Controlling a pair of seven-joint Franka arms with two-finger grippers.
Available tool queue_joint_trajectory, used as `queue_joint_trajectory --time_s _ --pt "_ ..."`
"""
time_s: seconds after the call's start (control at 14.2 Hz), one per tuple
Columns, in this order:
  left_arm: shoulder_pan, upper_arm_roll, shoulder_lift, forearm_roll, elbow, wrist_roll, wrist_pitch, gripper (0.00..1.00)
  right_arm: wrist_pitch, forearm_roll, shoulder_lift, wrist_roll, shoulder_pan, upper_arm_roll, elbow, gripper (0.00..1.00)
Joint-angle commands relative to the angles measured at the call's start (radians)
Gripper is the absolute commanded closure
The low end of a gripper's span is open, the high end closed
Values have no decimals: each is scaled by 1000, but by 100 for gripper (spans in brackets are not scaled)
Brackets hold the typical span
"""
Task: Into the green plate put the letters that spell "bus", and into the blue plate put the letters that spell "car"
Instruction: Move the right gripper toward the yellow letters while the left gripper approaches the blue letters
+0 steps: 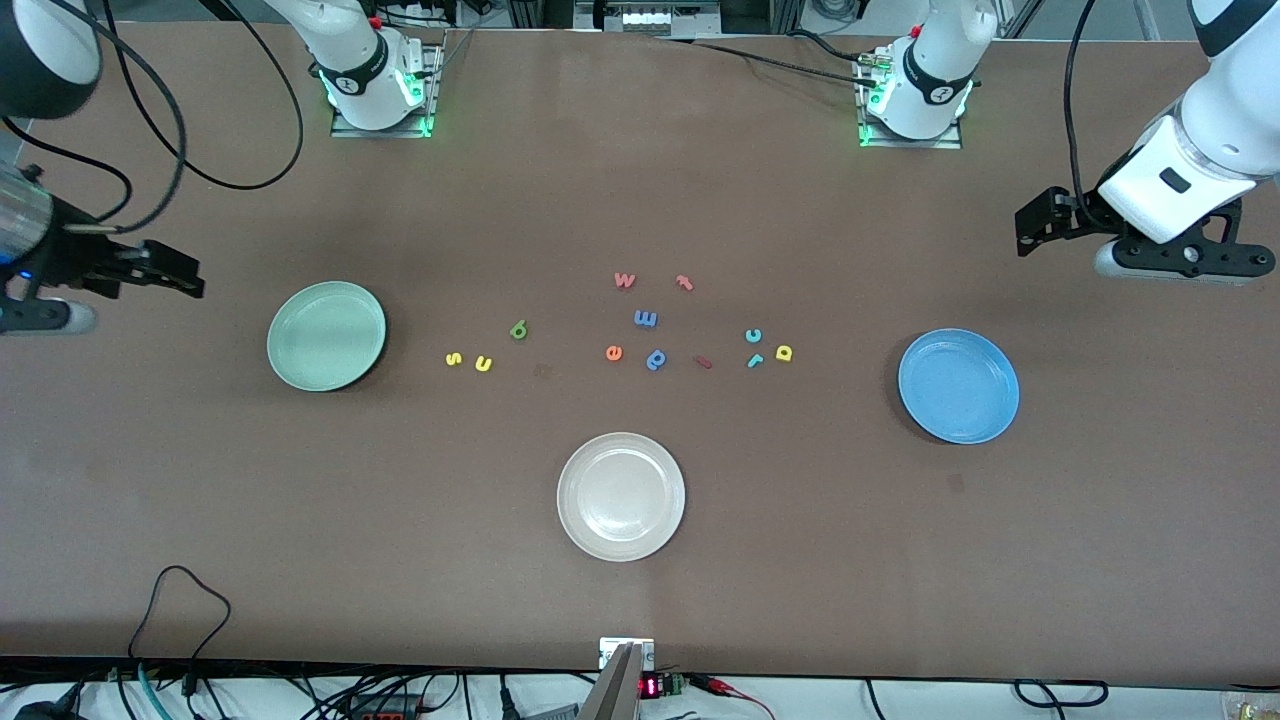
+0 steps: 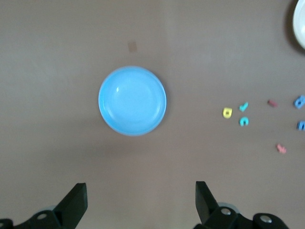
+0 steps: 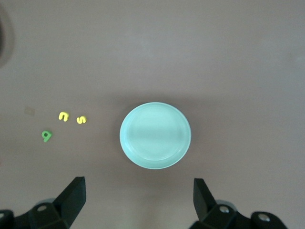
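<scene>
Here, letters (image 1: 483,364) flat, row crosswise.

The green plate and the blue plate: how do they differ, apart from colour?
The green plate is pale mint and lies toward the right arm's end of the table; the blue plate is bright sky-blue and lies toward the left arm's end. The green plate's nearest letter is a yellow "s"; the blue plate's is a yellow "a". Both are round, similar in size and hold no letters.
</scene>
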Motion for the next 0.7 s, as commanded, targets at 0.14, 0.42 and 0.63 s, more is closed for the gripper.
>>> queue_joint_trajectory --time_s 0.14,0.42,0.63 --pt "-42 -15 58 -27 -8 17 -146 0 22 6 149 20 87 1 -5 0" --pt "-108 -41 165 -68 -10 -27 -134 0 322 20 174 104 161 1 -217 0" --pt "-169 -54 244 -96 -19 -275 4 0 407 20 206 189 224 2 -265 0"
